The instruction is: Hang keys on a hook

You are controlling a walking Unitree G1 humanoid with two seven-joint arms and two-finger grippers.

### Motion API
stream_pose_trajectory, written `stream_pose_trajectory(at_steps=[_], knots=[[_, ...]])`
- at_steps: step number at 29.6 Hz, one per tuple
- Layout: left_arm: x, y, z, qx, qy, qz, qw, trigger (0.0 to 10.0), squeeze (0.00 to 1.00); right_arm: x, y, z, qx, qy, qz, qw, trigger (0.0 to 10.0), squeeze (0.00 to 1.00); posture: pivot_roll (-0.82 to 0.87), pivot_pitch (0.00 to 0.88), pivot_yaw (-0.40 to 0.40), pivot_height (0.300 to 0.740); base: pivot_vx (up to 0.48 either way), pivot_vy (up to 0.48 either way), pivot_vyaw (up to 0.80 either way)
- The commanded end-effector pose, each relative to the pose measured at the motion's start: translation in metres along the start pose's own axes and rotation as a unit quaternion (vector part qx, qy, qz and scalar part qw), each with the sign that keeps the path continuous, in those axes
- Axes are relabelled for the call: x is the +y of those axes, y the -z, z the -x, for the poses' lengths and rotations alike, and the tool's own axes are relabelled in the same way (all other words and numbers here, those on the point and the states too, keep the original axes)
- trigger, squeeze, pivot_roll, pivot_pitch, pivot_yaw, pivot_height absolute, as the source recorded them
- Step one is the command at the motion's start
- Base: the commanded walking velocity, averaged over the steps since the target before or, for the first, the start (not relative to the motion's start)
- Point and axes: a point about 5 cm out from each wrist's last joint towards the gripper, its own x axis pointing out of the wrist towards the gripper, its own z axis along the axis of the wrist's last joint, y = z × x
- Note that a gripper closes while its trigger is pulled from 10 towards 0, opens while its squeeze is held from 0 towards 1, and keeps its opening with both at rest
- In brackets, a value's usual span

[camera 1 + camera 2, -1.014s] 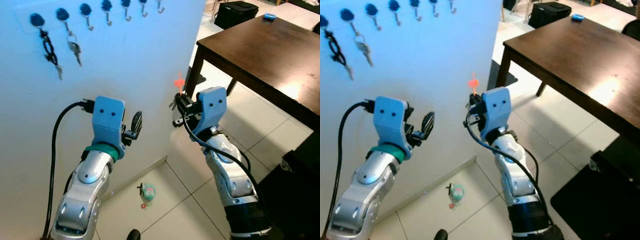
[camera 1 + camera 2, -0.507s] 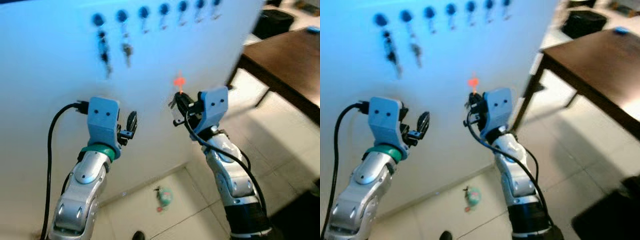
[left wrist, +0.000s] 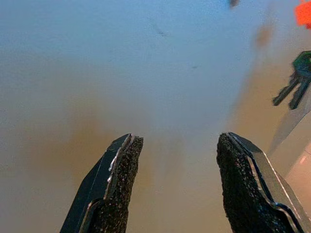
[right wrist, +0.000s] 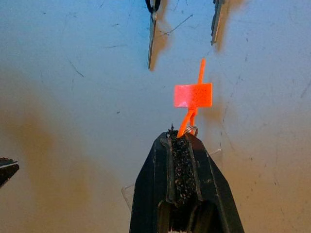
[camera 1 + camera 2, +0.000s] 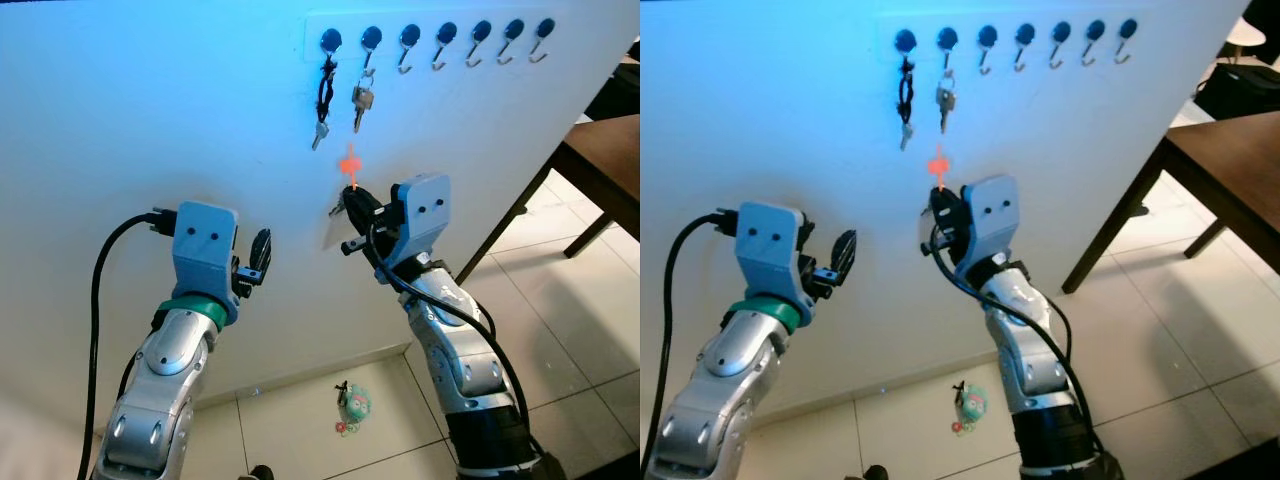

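A row of several black-capped hooks (image 5: 445, 35) runs along the top of the white wall. The two leftmost hold a key on a black loop (image 5: 322, 92) and a silver key bunch (image 5: 360, 98); the others hang bare. My right gripper (image 5: 348, 206) is shut on a key ring with an orange tag (image 5: 350, 165), held close to the wall below the silver bunch. In the right wrist view the tag (image 4: 193, 95) sticks up from my shut fingertips (image 4: 182, 145). My left gripper (image 5: 258, 262) is open and holds nothing, lower left, facing the wall.
A dark wooden table (image 5: 608, 150) juts in at the right edge, its leg reaching the tiled floor (image 5: 560, 330). A small green toy (image 5: 352, 408) lies on the floor at the wall's foot. A black cable (image 5: 100, 300) loops off my left arm.
The camera has turned toward the wall: the hooks now sit top centre and the table has slid off to the right. Both grippers keep their pose and state.
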Motion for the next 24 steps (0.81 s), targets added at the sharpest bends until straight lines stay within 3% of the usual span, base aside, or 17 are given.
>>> stream_pose_trajectory(at_steps=[1, 7, 24], knots=[[-0.0026, 0.0032, 0.002, 0.003, 0.007, -0.004, 1.0, 10.0, 0.0, 0.0007, 0.0005, 0.0017, 0.001, -0.002, -0.004, 1.0, 10.0, 0.0, -0.06, 0.064, 0.033, 0.74, 0.0, 0.0, 0.0], [-0.0069, 0.0039, 0.0045, -0.002, 0.021, -0.02, 1.0, 10.0, 0.0, 0.0005, 0.0018, 0.0022, 0.004, -0.003, -0.007, 1.0, 10.0, 0.0, -0.06, 0.062, 0.034, 0.74, 0.0, 0.0, 0.0], [-0.0031, 0.0052, 0.0036, 0.001, 0.009, -0.021, 1.0, 10.0, 0.0, -0.0001, 0.0021, 0.0024, 0.006, -0.002, -0.007, 1.0, 10.0, 0.0, -0.06, 0.068, 0.033, 0.74, 0.0, -0.369, 0.0]])
